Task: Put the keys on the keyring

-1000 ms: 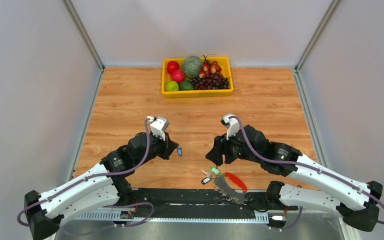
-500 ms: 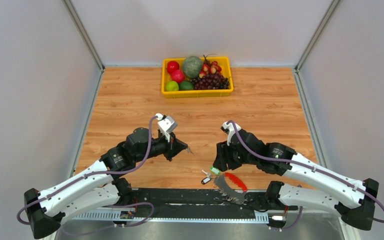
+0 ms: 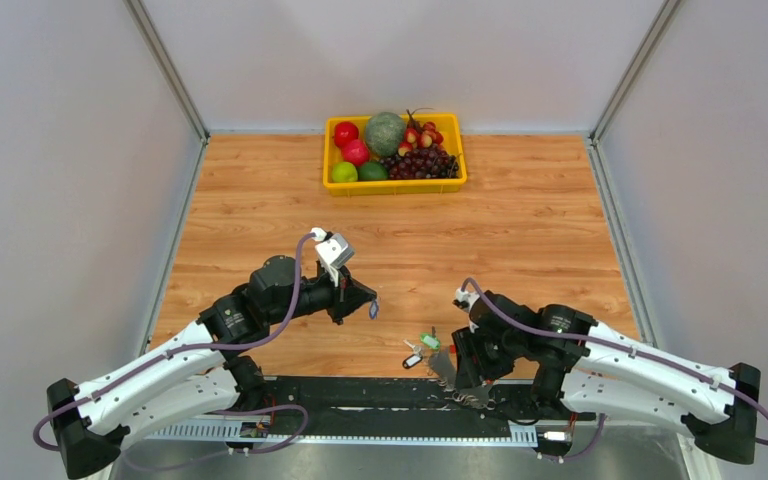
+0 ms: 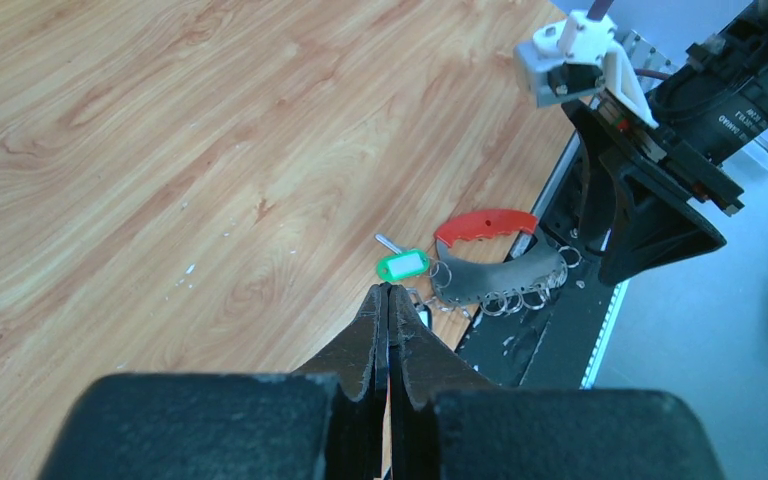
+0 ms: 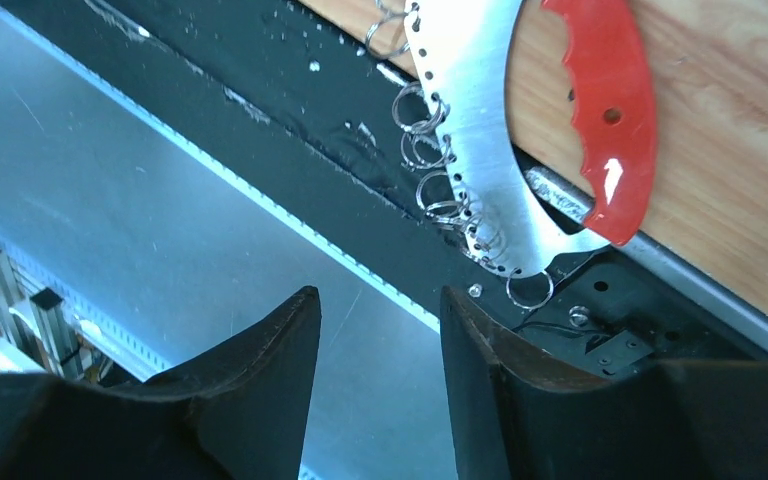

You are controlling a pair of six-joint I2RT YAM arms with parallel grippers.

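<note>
My left gripper (image 3: pixel 372 303) hangs above the wood, left of the keyring, and is shut on a small blue-headed key (image 3: pixel 374 311). In the left wrist view its jaws (image 4: pixel 388 288) are pressed together on a thin edge. The keyring (image 3: pixel 448 370) is a grey curved plate with several silver rings along it (image 4: pixel 500 275) and a red crescent piece (image 4: pixel 485 222) beside it. It lies at the table's near edge. My right gripper (image 3: pixel 465 374) is open just over its near end, with its fingers (image 5: pixel 378 292) above the plate (image 5: pixel 470 130). No separate red key shows.
A green tag (image 3: pixel 428 341) with a key and a small dark tag (image 3: pixel 412 360) lie left of the keyring. The black base rail (image 3: pixel 360 395) runs along the near edge. A yellow fruit tray (image 3: pixel 395 186) stands at the back.
My right arm has swung down toward the near edge and now covers the keyring's right part. My left gripper moved right, then held, with the blue key hanging at its tip.
</note>
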